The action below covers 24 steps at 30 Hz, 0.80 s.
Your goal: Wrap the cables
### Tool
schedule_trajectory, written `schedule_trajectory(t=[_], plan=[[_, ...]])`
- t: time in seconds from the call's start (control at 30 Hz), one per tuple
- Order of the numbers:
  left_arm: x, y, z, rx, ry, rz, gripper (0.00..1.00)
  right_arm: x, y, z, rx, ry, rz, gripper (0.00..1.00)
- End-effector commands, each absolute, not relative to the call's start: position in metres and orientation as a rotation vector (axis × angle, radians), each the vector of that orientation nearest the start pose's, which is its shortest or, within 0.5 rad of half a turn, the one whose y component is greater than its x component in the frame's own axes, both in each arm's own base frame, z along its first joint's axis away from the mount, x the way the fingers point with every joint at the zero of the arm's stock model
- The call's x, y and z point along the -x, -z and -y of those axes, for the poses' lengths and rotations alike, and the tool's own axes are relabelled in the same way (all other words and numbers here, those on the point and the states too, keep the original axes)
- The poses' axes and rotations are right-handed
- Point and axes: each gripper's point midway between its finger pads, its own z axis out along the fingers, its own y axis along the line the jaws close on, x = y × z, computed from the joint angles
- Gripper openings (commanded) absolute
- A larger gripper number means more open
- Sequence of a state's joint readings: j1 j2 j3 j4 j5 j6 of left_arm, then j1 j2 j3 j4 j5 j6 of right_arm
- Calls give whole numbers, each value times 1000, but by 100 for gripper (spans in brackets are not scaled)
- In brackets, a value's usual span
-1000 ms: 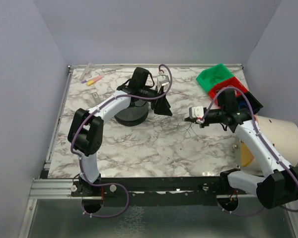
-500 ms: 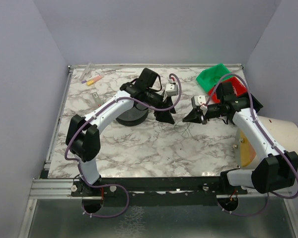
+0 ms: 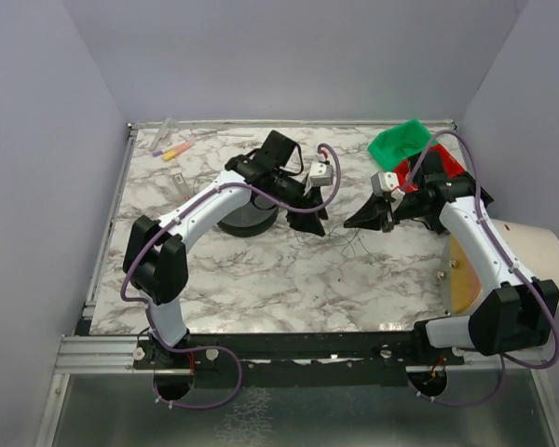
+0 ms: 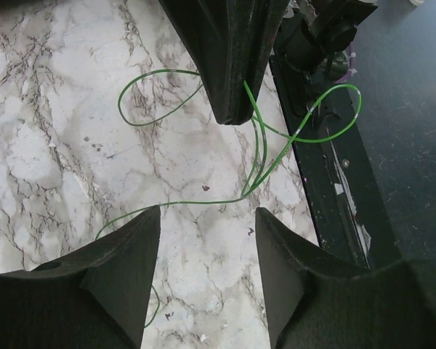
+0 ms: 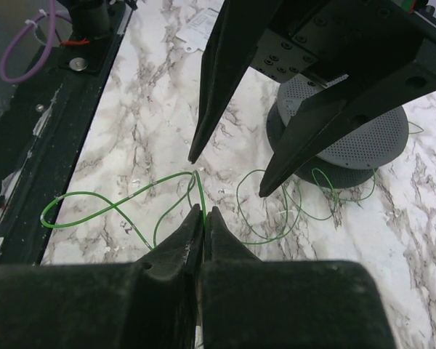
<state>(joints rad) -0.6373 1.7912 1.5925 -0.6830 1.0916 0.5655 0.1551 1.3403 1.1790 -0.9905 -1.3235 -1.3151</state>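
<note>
The cable is one hair-thin green wire (image 3: 354, 244) lying in loose loops on the marble table (image 3: 261, 279), right of the black round spool (image 3: 245, 216). My right gripper (image 5: 206, 209) is shut on a strand of the wire (image 5: 116, 203) well above the tabletop. My left gripper (image 4: 207, 214) is open and empty, hovering over the wire (image 4: 203, 202). In the top view the left gripper (image 3: 312, 216) and right gripper (image 3: 354, 222) face each other tip to tip, a small gap apart. More loops of the wire lie against the spool (image 5: 349, 138).
A green bin (image 3: 405, 140) and a red bin (image 3: 419, 169) stand at the back right. A large cream cone-shaped object (image 3: 531, 261) lies off the right edge. Coloured pens (image 3: 172, 149) lie at the back left. The black rail (image 4: 327, 182) runs along the near edge.
My left gripper shifted a little toward the table's near edge. My right gripper turned, lifted a little, and now meets it over the wire.
</note>
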Motion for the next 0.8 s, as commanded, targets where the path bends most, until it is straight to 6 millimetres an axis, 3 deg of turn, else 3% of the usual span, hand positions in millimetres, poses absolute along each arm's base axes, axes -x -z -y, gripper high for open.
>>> schedule_trajectory(t=[0.0,0.33,0.43,0.6,0.77], plan=[[-229,-245,365,-1644,1395,-1418,54,-233,-251,-203,1453,-1093,-1173,1],[-216,-244,377,-1679,1459,-1401,41,-236,-242,-203,1441,-1111,-1204,1],[-215,-244,377,-1683,1459,-1399,30,-238,-238,-202,1439,-1105,-1218,0],[-216,-242,375,-1686,1442,-1409,2,-242,-237,-199,1426,-1088,-1229,0],[-218,-236,373,-1687,1407,-1441,0,-250,-237,-194,1402,-1057,-1257,1]])
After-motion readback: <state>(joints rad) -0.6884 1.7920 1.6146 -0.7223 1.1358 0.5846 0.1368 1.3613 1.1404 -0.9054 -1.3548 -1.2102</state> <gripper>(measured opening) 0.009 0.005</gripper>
